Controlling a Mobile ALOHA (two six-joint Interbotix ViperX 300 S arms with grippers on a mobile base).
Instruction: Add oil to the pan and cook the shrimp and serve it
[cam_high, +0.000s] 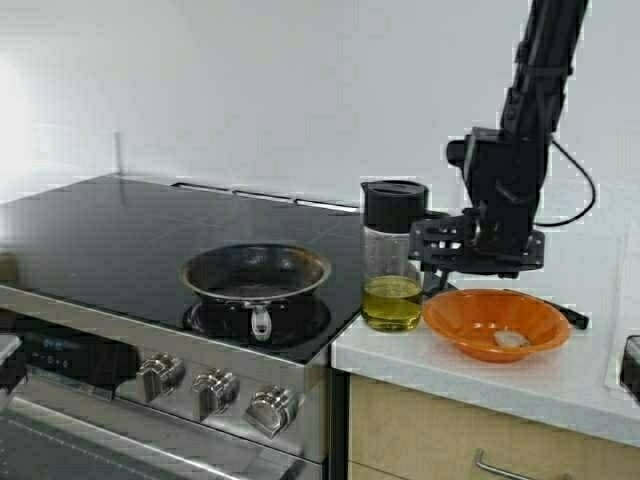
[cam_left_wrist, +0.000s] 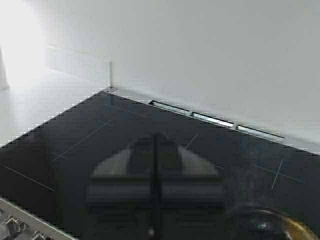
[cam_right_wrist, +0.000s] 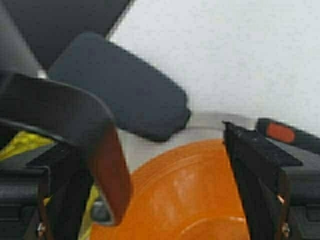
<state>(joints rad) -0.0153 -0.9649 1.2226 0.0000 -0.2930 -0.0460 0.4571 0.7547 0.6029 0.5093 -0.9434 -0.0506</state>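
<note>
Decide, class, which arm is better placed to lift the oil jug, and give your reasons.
Right. The right gripper hangs open at the jug, jaws either side of its black handle, beside the orange bowl. The left gripper is shut over the stovetop, far from the oil.

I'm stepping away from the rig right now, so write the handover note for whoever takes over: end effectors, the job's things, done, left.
Right end effector: open, at the oil jug's black handle, which sits between its fingers; not closed on it.
Left end effector: shut, holding nothing, over the bare cooktop.
Oil: in the lidded jug on the counter, between stove and orange bowl.
Pan: on the front burner, looks dry inside.
Shrimp: pale, lying in the orange bowl.
Done: nothing poured or cooked; jug approached only.
Left: grip jug, pour oil into pan, add shrimp, cook, serve.
</note>
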